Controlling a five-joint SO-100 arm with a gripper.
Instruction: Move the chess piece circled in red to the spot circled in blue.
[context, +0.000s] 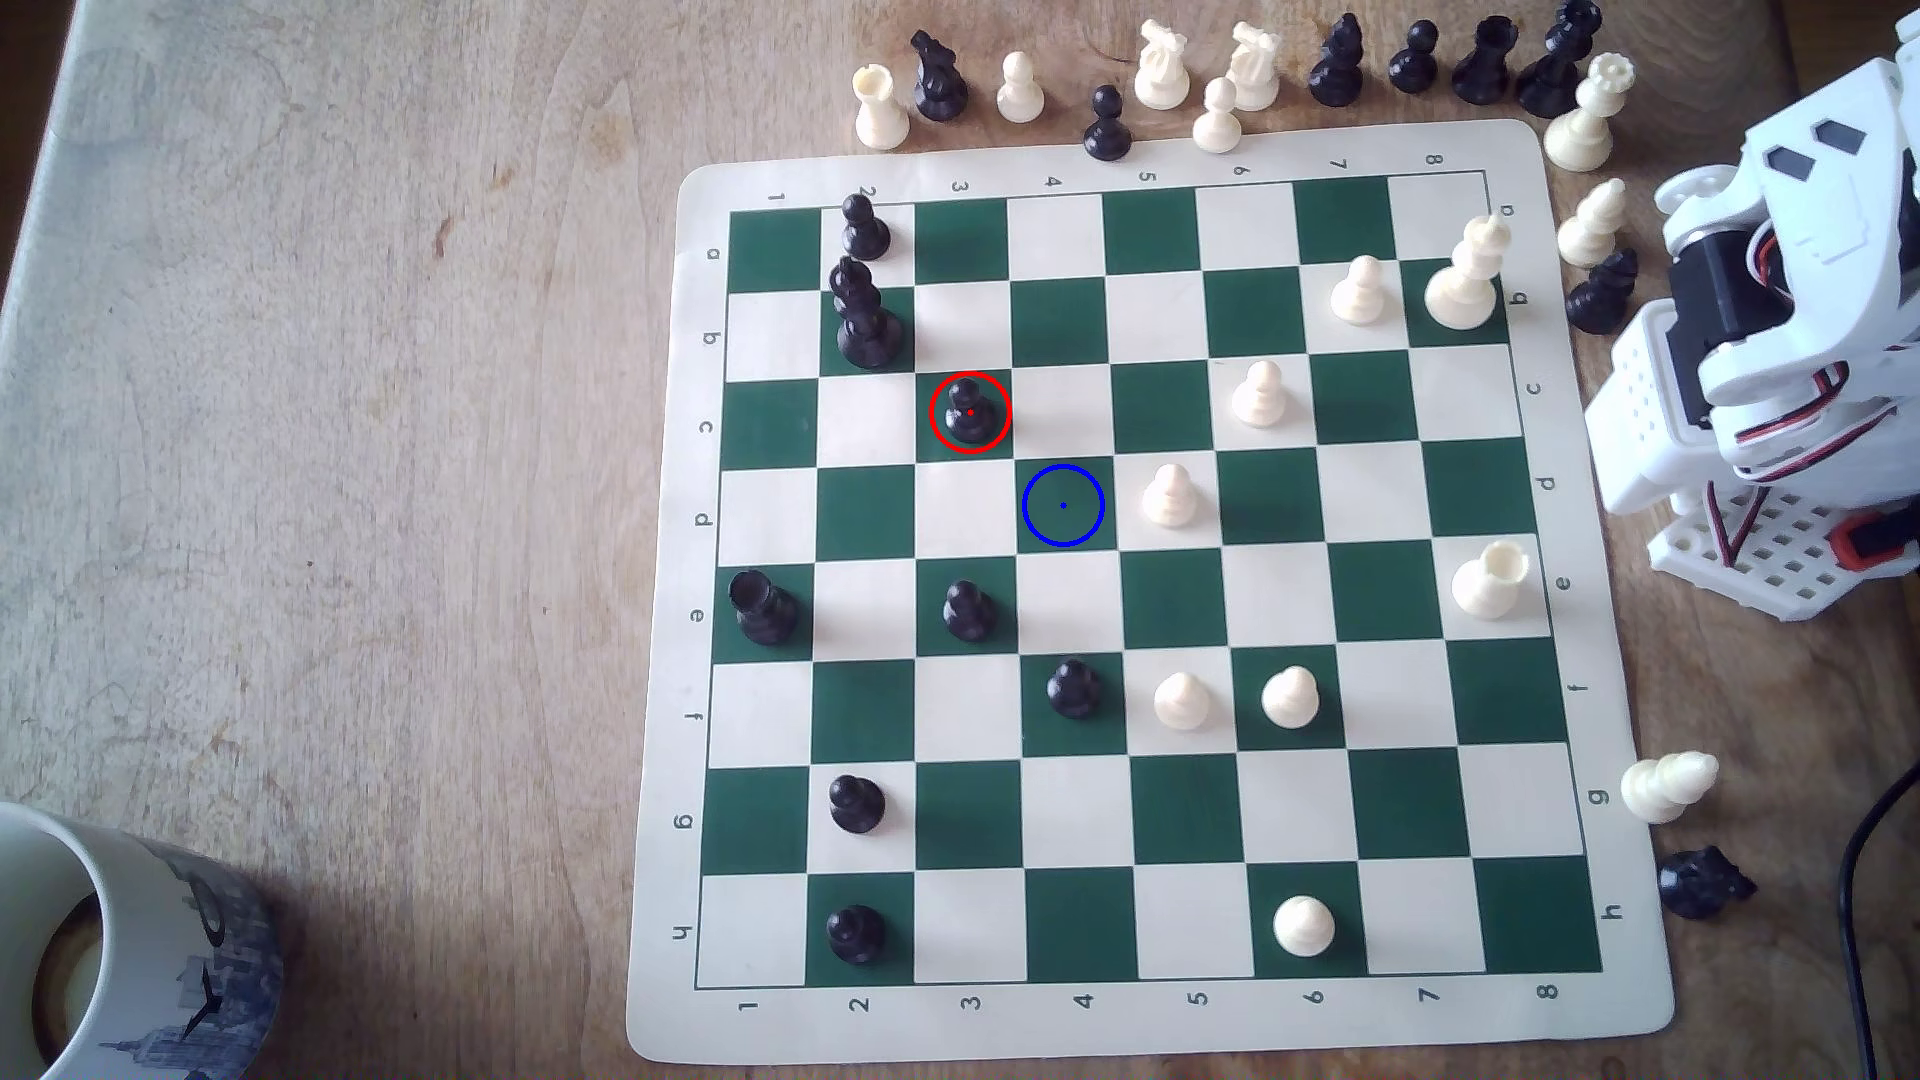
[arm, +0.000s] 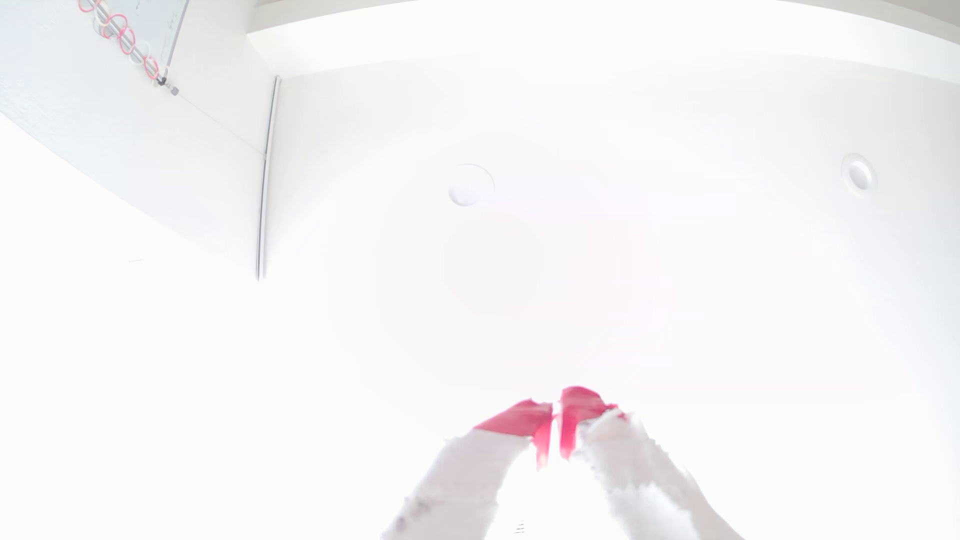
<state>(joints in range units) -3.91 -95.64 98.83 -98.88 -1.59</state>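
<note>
Claw (arm: 556, 415), pink-tipped, was pinched nearly closed on nothing, aimed up at a washed-out white ceiling. The white arm (context: 1766, 343) sat folded off the board's edge, at the exterior view's right. The small glossy black pawn (context: 968, 413), red-ringed, stood upright on its green square well across the board from the claw. The blue-ringed green square (context: 1063, 506) was diagonally adjacent, on the arm's side. My read: a long reach came first.

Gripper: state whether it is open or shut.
Shut: in the wrist view, the gripper has its red fingertips pressed together, nothing between them.
</note>
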